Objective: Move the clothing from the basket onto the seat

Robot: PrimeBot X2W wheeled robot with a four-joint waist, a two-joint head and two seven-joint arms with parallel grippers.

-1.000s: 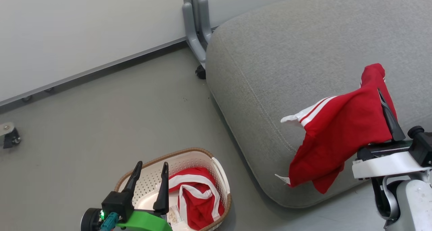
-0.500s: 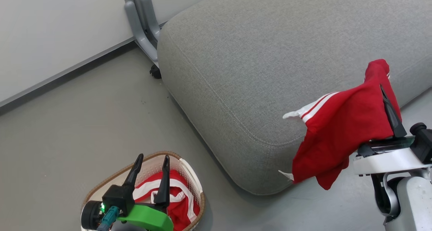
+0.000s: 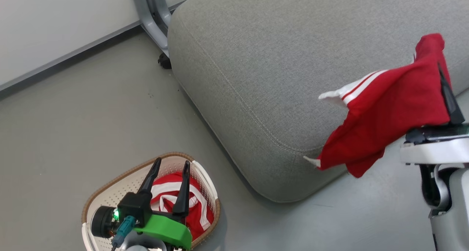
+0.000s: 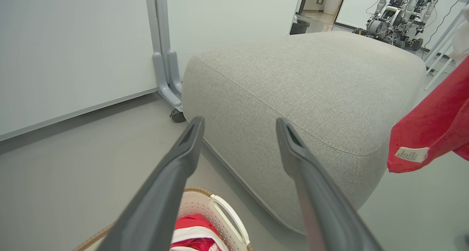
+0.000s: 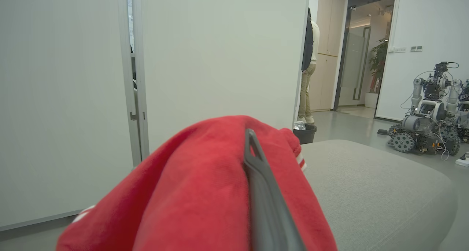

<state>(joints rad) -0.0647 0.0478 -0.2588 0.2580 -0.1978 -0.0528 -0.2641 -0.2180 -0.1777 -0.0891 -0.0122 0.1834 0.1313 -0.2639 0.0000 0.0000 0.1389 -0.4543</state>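
My right gripper [image 3: 439, 73] is shut on a red garment with white stripes [image 3: 388, 108], which hangs in the air over the near right edge of the light-grey seat [image 3: 274, 60]. In the right wrist view the cloth [image 5: 198, 192] drapes over the gripper [image 5: 250, 135], hiding one finger. The second red and white garment [image 3: 165, 194] lies in the cream basket [image 3: 117, 196] on the floor, left of the seat. My left gripper [image 3: 172, 162] hovers open above that basket with nothing between its fingers [image 4: 183, 159].
A grey partition foot with a black caster [image 3: 164, 61] stands at the seat's far left corner, against the white wall panel. In the right wrist view a person [image 5: 309, 71] stands by a doorway, near a black bin [image 5: 306, 133] and parked robots [image 5: 428, 111].
The head camera has swung, so the seat and basket sit further left in view. The right gripper, still holding the garment, has risen a little. The left gripper stays open over the basket.
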